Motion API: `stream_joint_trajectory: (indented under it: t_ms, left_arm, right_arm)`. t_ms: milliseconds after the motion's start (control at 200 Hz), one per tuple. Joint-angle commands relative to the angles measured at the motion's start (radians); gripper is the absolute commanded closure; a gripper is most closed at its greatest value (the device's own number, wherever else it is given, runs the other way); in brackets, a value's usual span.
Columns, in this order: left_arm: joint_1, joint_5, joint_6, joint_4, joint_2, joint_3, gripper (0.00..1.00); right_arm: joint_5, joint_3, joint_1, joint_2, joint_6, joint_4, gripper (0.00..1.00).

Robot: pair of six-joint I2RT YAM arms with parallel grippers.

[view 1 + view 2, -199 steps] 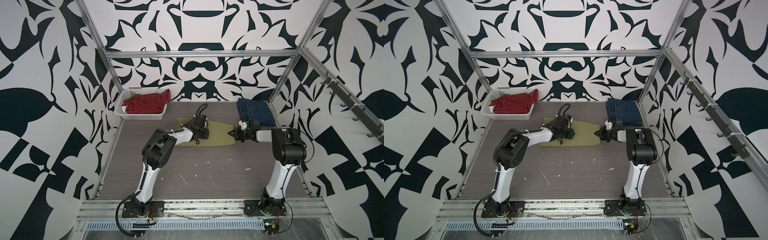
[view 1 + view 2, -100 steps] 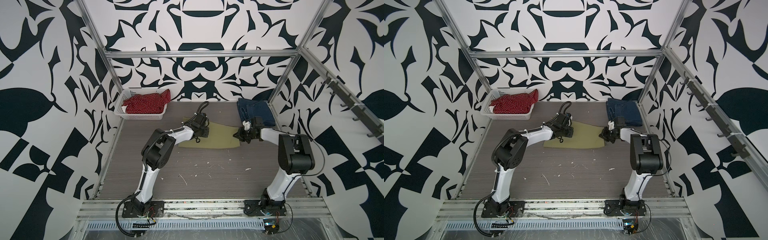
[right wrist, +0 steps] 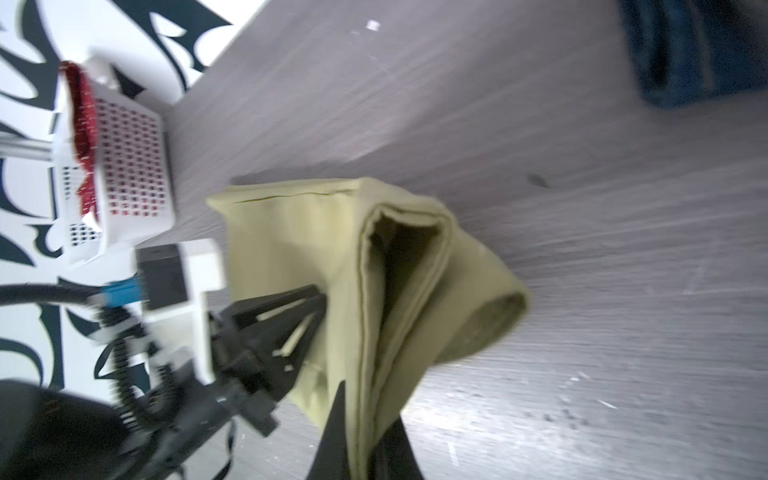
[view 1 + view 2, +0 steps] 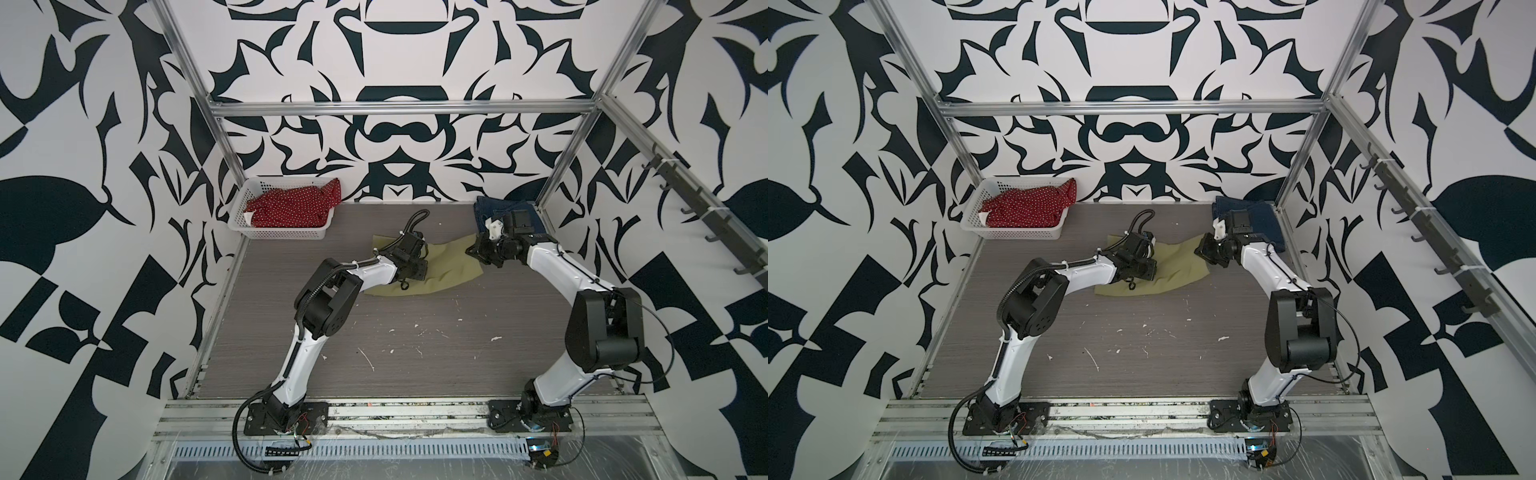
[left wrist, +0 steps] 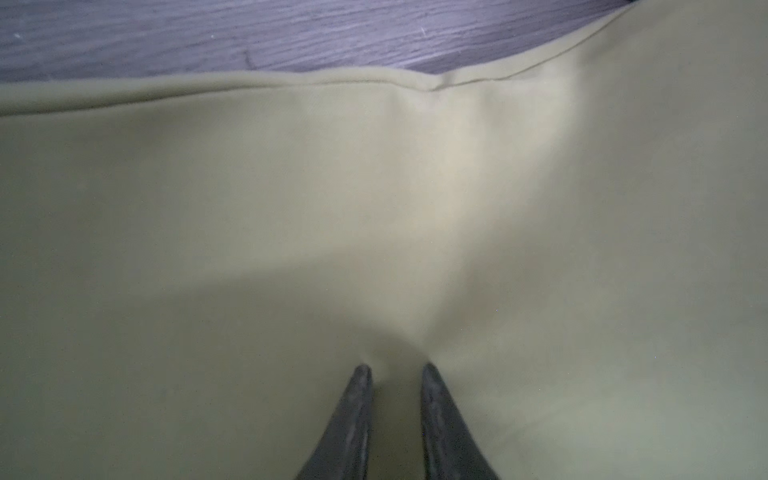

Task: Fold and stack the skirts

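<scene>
Olive skirt (image 4: 440, 270) laid at far centre of table (image 4: 415, 353), long axis left-right, right end raised and doubled over. That end is pinched by right gripper (image 4: 475, 252). Pucker of cloth is nipped by left gripper (image 5: 395, 370), left of skirt's middle. Denim skirt (image 4: 484, 208) is seen in far right corner, just behind right gripper. Red dotted skirt (image 4: 291, 205) is heaped in basket (image 4: 282, 232), far left.

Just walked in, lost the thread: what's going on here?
The plain olive-green skirt is mid-fold: the right tool is shut on its raised end, and the left tool pinches the flat part. The dark blue denim skirt lies folded in the back right corner, and the red polka-dot skirt sits crumpled in the white perforated plastic basket.
</scene>
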Motion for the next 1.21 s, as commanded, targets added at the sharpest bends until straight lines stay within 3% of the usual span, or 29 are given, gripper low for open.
stream_joint_trajectory:
  t_ms: [0, 270, 405, 710, 845, 950, 1200]
  left_arm:
    - [-0.010, 0.008, -0.032, -0.004, 0.038, -0.021, 0.74]
    - [-0.010, -0.065, -0.051, 0.028, -0.068, -0.095, 0.72]
    - [-0.010, -0.061, -0.062, 0.080, -0.103, -0.128, 0.72]
    - [-0.009, -0.062, -0.093, 0.105, -0.239, -0.173, 0.70]
    - [-0.010, 0.012, -0.108, 0.068, -0.254, -0.148, 0.72]
    - [-0.010, 0.083, -0.157, 0.144, -0.252, -0.211, 0.74]
    - [-0.009, 0.226, -0.240, 0.266, -0.200, -0.291, 0.94]
  right_arm:
    - [0.039, 0.091, 0.065, -0.027, 0.012, -0.068, 1.00]
    - [0.190, 0.179, 0.103, 0.029, -0.068, -0.220, 1.00]
    - [0.170, 0.192, 0.115, 0.043, -0.069, -0.227, 1.00]
    - [0.264, 0.219, 0.128, 0.053, -0.118, -0.284, 1.00]
    - [0.269, 0.210, 0.128, 0.068, -0.123, -0.281, 1.00]
    - [0.271, 0.211, 0.128, 0.076, -0.127, -0.281, 1.00]
    - [0.288, 0.227, 0.116, 0.078, -0.137, -0.284, 1.00]
